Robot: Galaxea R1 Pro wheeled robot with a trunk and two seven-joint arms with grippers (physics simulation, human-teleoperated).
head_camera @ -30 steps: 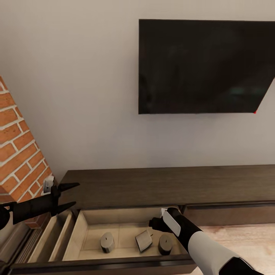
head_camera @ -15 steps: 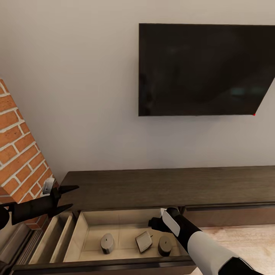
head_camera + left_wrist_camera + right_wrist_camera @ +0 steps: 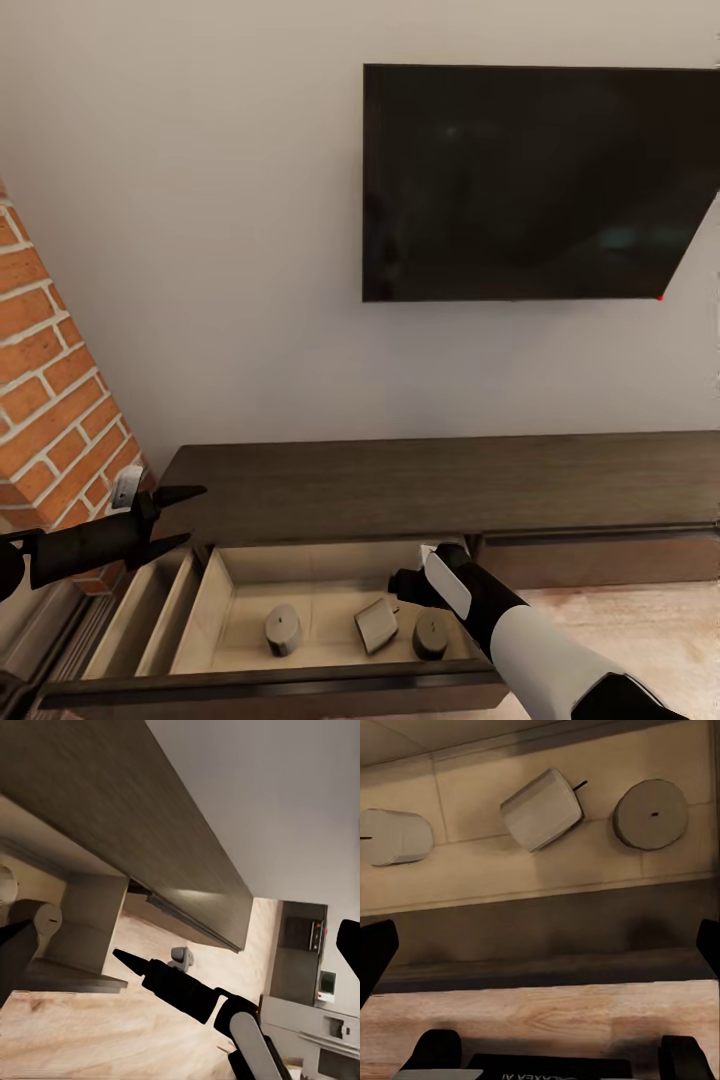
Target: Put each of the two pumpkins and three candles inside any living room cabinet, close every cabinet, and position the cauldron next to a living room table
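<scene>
The cabinet (image 3: 430, 485) runs long and dark brown under the TV, with one drawer (image 3: 215, 610) pulled out. Three grey candles lie on its pale bottom: one (image 3: 283, 630) on the left, one (image 3: 377, 627) tipped in the middle, one (image 3: 432, 636) on the right. In the right wrist view they are the left candle (image 3: 394, 836), the middle candle (image 3: 542, 808) and the right candle (image 3: 651, 814). My right gripper (image 3: 400, 588) hangs open above the drawer's right part, holding nothing. My left gripper (image 3: 197, 514) is open over the cabinet's left end. Pumpkins, cauldron and table are out of view.
A brick fireplace (image 3: 50, 400) stands close on the left, beside my left arm. A black TV (image 3: 530, 180) hangs on the wall above the cabinet. Light wood floor (image 3: 640, 630) lies to the right of the open drawer. A shut drawer front (image 3: 600, 560) sits beside it.
The whole picture has shifted slightly, so the head camera moved. The candles lie as before, and both grippers stay open and nearly still.
</scene>
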